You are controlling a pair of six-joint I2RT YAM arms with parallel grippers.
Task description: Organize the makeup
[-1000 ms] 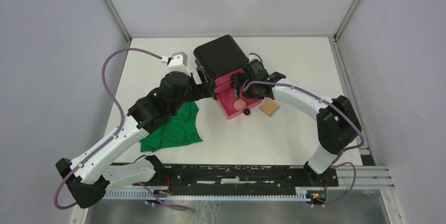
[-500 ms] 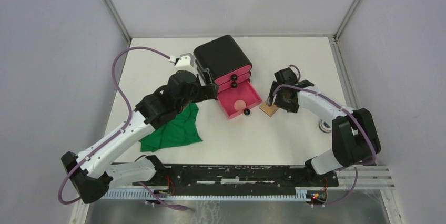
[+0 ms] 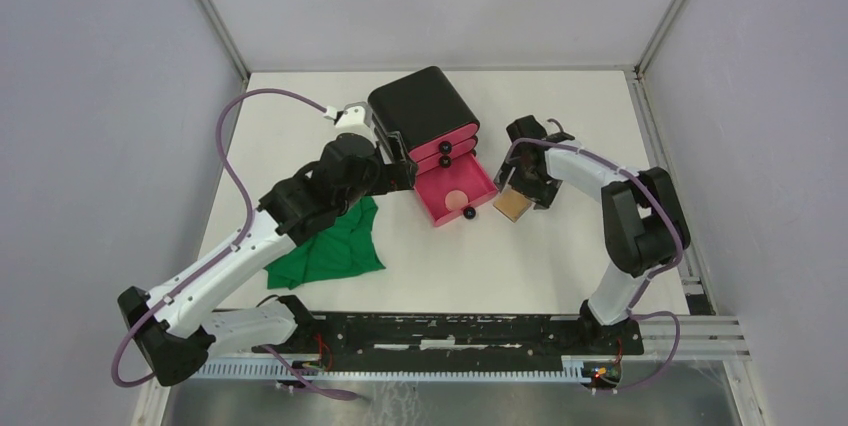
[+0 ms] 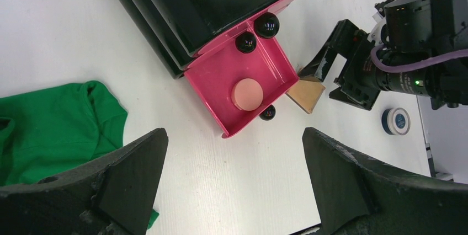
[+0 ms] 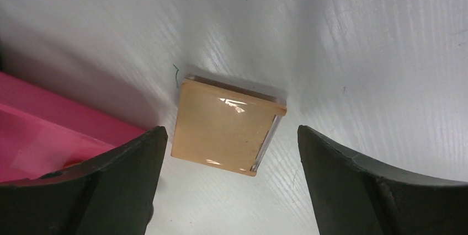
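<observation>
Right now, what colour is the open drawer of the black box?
The open drawer is pink, shown best in the left wrist view.

The open pink drawer [image 5: 38, 133] stands just beside the tan pad [image 5: 221, 127].

Puff [image 4: 247, 94] in open drawer [image 4: 212, 76]; square pad [image 5: 226, 126] just right of drawer.

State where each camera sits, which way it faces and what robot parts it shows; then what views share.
Top external: above and behind the bases, looking down on the table; left arm and right arm show.
Left wrist: on the left arm, facing down at the open pink drawer holding the pink round puff; its own fingers frame the bottom.
Right wrist: on the right arm, facing down at the tan square pad, between its own fingers.
Shared: all three show pad and drawer.
</observation>
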